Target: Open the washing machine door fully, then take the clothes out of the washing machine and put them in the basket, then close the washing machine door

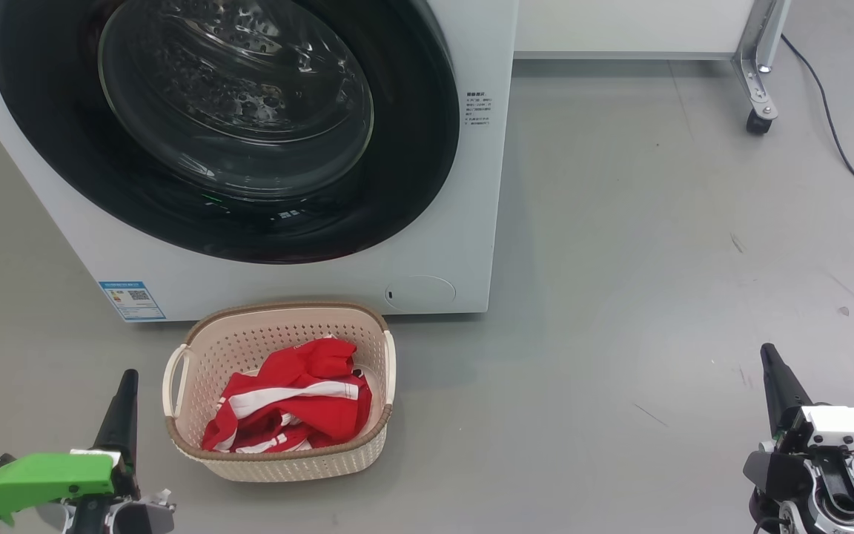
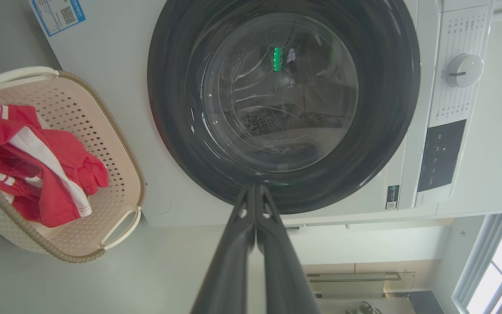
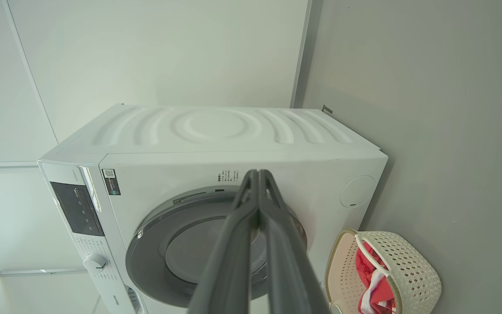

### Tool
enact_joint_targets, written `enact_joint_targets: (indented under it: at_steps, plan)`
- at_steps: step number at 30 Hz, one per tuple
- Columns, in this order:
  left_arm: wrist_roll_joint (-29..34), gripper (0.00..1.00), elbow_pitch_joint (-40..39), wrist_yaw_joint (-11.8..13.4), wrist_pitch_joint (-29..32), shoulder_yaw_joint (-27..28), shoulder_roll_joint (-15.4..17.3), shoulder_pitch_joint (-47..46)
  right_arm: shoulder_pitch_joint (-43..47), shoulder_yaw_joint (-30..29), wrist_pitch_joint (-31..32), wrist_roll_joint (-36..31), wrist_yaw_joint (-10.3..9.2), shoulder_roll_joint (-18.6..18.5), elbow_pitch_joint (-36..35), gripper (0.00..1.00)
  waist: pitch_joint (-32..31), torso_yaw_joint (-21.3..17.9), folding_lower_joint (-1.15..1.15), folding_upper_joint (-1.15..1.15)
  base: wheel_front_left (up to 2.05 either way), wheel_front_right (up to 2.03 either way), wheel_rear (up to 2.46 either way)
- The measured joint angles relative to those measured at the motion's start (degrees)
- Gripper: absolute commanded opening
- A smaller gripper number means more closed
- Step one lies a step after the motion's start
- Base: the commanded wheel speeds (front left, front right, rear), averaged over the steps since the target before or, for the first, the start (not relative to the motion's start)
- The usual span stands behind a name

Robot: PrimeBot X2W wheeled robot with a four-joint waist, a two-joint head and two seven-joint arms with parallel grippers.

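Now, the door (image 1: 234,119) lies shut against the front of the washer (image 1: 457,222), black rim flush with the white panel as far as we can judge. Through the glass we see the perforated drum.

The clothes (image 1: 301,393), red with white stripes, lie bunched in the basket (image 1: 286,460), mostly below its brown rim. The basket stands upright on the floor (image 1: 620,297) just in front of the washer, under the door's lower edge. We cannot tell whether it touches the panel. A blue label (image 1: 133,300) sits on the washer's lower corner, left of the basket.

We note the left gripper (image 1: 129,378) low at the left, near the basket's left handle but apart from it. Its fingers are pressed together tip to tip with nothing between them. In the left wrist view they meet in front of the door's lower rim.

The right gripper (image 1: 768,352) hangs over bare floor well to the right of the basket, likewise closed on nothing. In the right wrist view its fingers meet at the tip and point at the washer's front panel.

Farther out, a dark cable (image 1: 835,126) runs along the floor at the far right, beside a metal leg on a caster (image 1: 759,119).
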Motion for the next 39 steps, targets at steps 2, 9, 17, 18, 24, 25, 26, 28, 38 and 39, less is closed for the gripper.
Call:
enact_joint_targets:
  at_steps: [2,9,17,18,24,25,26,28,38,39]
  plan:
    - [0.0,0.00,0.0,0.0,0.0,0.0,0.0,0.0,0.0,0.0,0.0,0.0,0.00,0.0,0.0,0.00,0.0,0.0,0.00,0.00,0.00,0.00,0.00]
    - [0.0,0.00,0.0,0.0,0.0,0.0,0.0,0.0,0.0,0.0,0.0,0.0,0.00,0.0,0.0,0.00,0.0,0.0,0.00,0.00,0.00,0.00,0.00]
    - [0.0,0.00,0.1,0.0,0.0,0.1,0.0,0.0,0.0,0.0,0.0,0.0,0.00,0.0,0.0,0.00,0.0,0.0,0.00,0.00,0.00,0.00,0.00]
    - [0.0,0.00,0.1,0.0,0.0,0.1,0.0,0.0,0.0,0.0,0.0,0.0,0.00,0.0,0.0,0.00,0.0,0.0,0.00,0.00,0.00,0.00,0.00]
    - [0.0,0.00,0.1,0.0,0.0,0.1,0.0,0.0,0.0,-0.1,0.0,0.0,0.00,0.1,0.0,0.00,0.0,0.0,0.00,0.00,0.00,0.00,0.00]
    - [0.0,0.00,0.1,0.0,0.0,0.1,0.0,0.0,0.0,-0.1,0.0,0.0,0.00,0.1,0.0,0.00,0.0,0.0,0.00,0.00,0.00,0.00,0.00]
    - [0.0,0.00,0.1,0.0,0.0,0.1,0.0,0.0,0.0,-0.1,0.0,0.0,0.00,0.1,0.0,0.00,0.0,0.0,0.00,0.00,0.00,0.00,0.00]
    - [0.0,0.00,0.0,0.0,0.0,0.1,0.0,0.0,0.0,-0.1,0.0,0.0,0.00,0.1,0.0,0.00,0.0,0.0,0.00,0.00,0.00,0.00,0.00]
    - [0.0,0.00,0.0,0.0,0.0,0.1,-0.1,0.0,0.0,-0.1,0.0,0.0,0.00,0.1,0.0,0.00,0.0,0.0,0.00,0.00,0.00,0.00,0.00]
    - [0.0,0.00,0.0,0.0,0.0,0.1,-0.1,0.0,0.0,-0.1,0.0,0.0,0.00,0.1,0.0,0.00,0.0,0.0,0.00,0.00,0.00,0.00,0.00]
